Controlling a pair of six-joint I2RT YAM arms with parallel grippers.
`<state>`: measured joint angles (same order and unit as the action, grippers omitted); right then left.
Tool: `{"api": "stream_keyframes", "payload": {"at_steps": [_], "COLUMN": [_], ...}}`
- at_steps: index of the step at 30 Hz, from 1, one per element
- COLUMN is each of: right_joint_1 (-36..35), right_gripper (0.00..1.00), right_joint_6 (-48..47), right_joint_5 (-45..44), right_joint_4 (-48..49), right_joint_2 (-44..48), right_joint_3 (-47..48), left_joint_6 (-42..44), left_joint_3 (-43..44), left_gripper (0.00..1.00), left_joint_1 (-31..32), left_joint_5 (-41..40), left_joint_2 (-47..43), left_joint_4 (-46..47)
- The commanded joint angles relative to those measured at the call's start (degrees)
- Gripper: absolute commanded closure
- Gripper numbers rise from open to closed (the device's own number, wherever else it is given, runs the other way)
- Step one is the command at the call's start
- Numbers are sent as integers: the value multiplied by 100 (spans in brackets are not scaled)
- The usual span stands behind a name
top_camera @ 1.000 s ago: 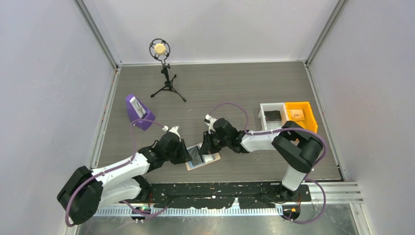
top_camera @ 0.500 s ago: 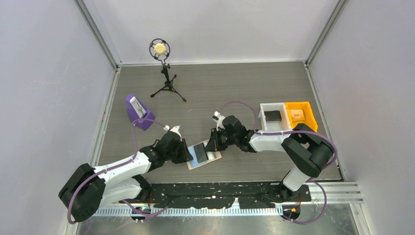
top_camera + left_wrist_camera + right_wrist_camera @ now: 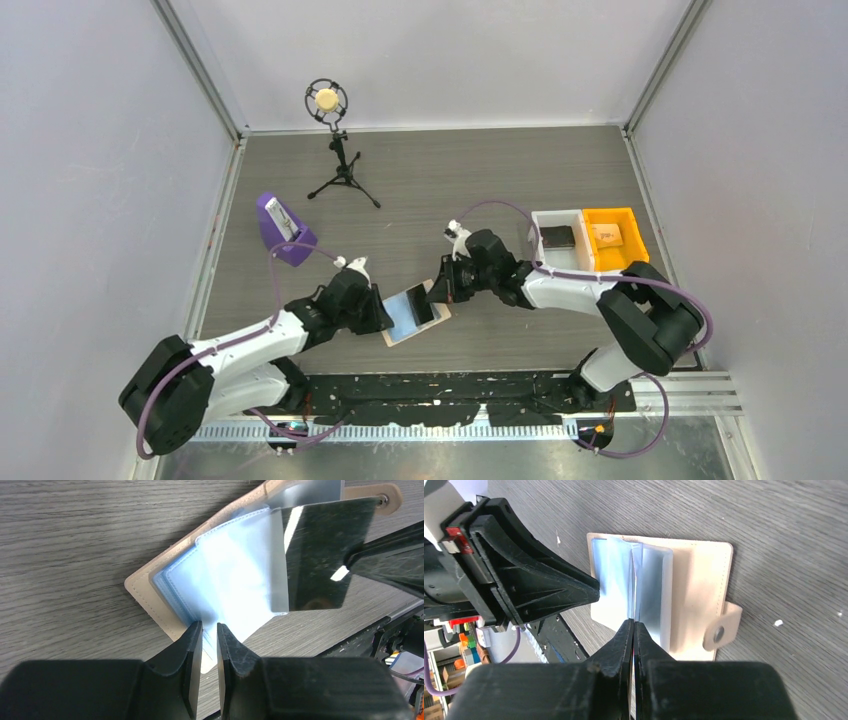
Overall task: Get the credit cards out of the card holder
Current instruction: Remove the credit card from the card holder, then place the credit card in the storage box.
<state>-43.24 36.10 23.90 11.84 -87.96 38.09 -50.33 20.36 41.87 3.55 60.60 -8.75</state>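
Open card holder [image 3: 400, 318] lying on the desk [image 3: 450, 180]
The left gripper [image 3: 208, 630] clamps its blue sleeves; the right gripper [image 3: 633, 625] pinches a dark glossy credit card [image 3: 315, 555].

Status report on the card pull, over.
Left claw shut on open card holder, pinning it. Right claw shut on dark card, partly out. No obstruction seen.

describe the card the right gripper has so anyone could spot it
Near the middle of the table's front edge lies the open tan card holder. The credit card is the glossy black rectangle over its pale blue sleeves, pinched by the right gripper, the only mirror-dark piece there.
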Motion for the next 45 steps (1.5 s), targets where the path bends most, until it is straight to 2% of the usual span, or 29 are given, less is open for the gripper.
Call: {"api": "stream_keyframes", "payload": {"at_steps": [1, 10, 18, 20, 24, 26, 34, 39, 45], "right_joint_1": [109, 259, 264, 265, 268, 260, 255, 255, 255], "right_gripper": [95, 95, 95, 95, 95, 95, 95, 95, 95], "right_joint_6": [-261, -136, 1277, 1734, 2123, 2223, 2515, 2580, 2715], "right_joint_5": [-15, -118, -94, -102, -150, -222, -252, -248, -219], "right_joint_4": [-180, -703, -525, -437, -475, -468, -305, -277, -206], "right_joint_2": [522, 1407, 1940, 2023, 2185, 2290, 2499, 2565, 2625], "right_joint_3": [-51, -105, -302, -372, -432, -464, -600, -654, -693], "left_joint_6": [193, 818, 1970, 2550, 3392, 3838, 5375, 5763, 6194], "left_joint_3": [82, 417, 902, 844, 481, 319, 396, 572, 715], "left_gripper": [79, 61, 51, 52, 54, 55, 48, 47, 49], "left_joint_1": [-21, 56, 719, 974, 1457, 1800, 2846, 3195, 3493], "left_joint_5": [-136, -82, -1033, -1237, -1172, -1399, -2626, -3264, -3747], "left_joint_2": [-142, -915, -1513, -1519, -1655, -1693, -1053, -595, -85], "left_joint_4": [-543, -519, -604, -250, 714, 1202, 1964, 2223, 2449]}}
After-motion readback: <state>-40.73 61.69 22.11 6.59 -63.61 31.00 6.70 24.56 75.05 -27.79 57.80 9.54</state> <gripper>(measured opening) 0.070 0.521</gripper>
